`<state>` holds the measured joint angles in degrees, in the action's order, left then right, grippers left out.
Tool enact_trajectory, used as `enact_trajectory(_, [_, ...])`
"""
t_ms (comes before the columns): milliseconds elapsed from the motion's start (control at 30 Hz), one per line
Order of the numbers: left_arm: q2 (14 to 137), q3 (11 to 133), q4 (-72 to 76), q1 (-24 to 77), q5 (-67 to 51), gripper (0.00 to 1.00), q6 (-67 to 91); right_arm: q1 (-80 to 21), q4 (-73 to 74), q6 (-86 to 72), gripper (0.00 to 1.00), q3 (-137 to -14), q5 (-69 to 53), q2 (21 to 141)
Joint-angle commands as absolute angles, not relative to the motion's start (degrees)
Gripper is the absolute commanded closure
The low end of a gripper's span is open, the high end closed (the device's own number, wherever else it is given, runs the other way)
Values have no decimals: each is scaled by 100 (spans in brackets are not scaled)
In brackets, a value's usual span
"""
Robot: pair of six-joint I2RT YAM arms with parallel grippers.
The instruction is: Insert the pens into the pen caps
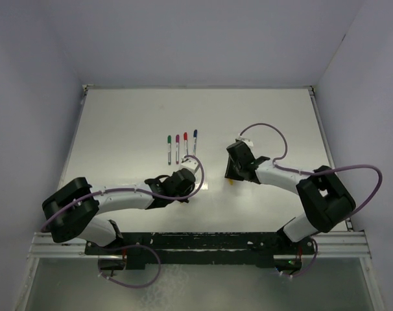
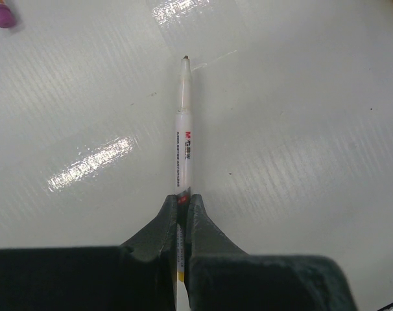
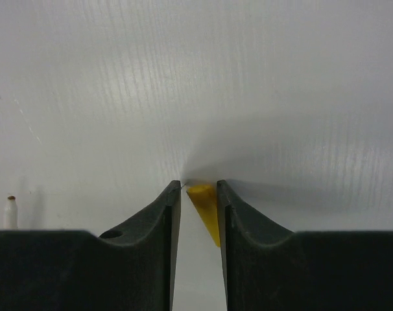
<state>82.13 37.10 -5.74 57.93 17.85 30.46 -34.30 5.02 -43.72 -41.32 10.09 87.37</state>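
**Line up the pen tip with the mouth of the yellow cap**

The left pincer (image 2: 181,197) is closed on the rear part of the pen (image 2: 185,139), low in the middle of the left wrist view; the pen points up the frame with its dark tip bare; whether the tip touches the white surface (image 2: 300,129) I cannot tell.

The right pincer (image 3: 198,194) stands narrow around the yellow-orange cap (image 3: 205,206), which sits tilted between the fingers, low in the centre of the right wrist view; it appears held.

In the top view, four other pens (image 1: 177,149) lie side by side above the centre, apart from both pincers.

To my judgement, the cap's mouth should first be turned to face the tip; then both should come onto one line, and the push should go slowly along the pen. The pen is held far from its tip, so the tip may swing. A slanted cap may slip out if squeezed harder.
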Motion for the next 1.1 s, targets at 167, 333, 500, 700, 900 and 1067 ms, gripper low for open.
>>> enact_trajectory(167, [7976, 3771, -624, 5823, 1969, 100, 3052, -3727, 2156, -4407, 66, -4167, 1107, 9894])
enact_trajectory(333, [7983, 3762, -624, 5827, 1977, 100, 2968, -3845, 2260, -4636, 62, -4106, 1157, 9832])
enact_trajectory(500, [7981, 3762, -591, 5826, 1977, 100, 2927, -3907, 2466, -4742, 52, -4104, 1124, 9730])
enact_trajectory(700, [7929, 3734, -557, 5825, 1935, 100, 2926, -4038, 3064, -4753, 53, -4259, 1060, 9591])
enact_trajectory(900, [7828, 3693, -546, 5823, 1955, 100, 2914, -4262, 3996, -4691, 54, -4799, 1186, 9298])
enact_trajectory(1067, [7779, 3641, -464, 5825, 2011, 100, 2868, -4286, 4661, -4555, 54, -5194, 1676, 9281])
